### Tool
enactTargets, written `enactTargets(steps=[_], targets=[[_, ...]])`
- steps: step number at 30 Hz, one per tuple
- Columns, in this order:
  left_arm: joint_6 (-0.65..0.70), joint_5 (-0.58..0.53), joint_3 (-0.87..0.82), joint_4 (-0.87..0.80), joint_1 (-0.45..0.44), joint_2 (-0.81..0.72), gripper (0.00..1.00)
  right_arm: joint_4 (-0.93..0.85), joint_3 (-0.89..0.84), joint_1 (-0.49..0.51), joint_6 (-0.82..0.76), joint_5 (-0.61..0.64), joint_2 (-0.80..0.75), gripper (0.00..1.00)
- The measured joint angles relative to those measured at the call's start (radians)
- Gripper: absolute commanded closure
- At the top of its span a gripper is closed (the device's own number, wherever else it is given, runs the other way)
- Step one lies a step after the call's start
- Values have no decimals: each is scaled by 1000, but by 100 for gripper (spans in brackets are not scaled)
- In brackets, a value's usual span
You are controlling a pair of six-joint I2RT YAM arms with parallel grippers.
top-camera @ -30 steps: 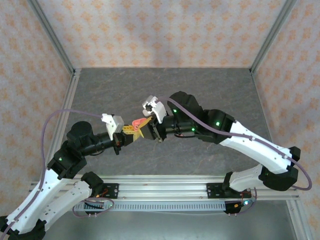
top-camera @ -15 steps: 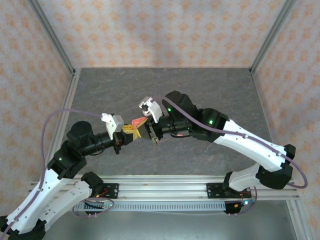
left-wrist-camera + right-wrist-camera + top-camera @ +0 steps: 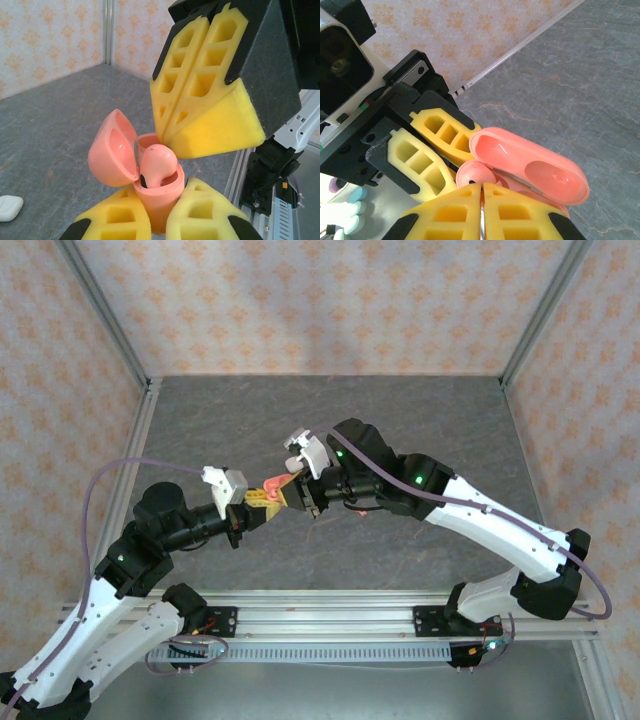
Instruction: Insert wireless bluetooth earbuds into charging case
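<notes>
Salmon-pink plastic is the charging case (image 3: 159, 197), clamped between the two yellow foam fingers of the left pincer (image 3: 160, 217) over the grey bench (image 3: 45, 135), with its lid (image 3: 112, 155) swung open to one side. One pink earbud (image 3: 157, 162) sits in a well of the case, its round head sticking out. The right pincer (image 3: 482, 200) has its fingers closed flat against each other, the tips just beside this earbud's head.
</notes>
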Motion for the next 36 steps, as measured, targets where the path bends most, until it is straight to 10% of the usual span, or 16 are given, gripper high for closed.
enactTargets(steps=[36], targets=[[1,-2,-1,5,1,0,100,-71,45,-60,68,-64,17,83]])
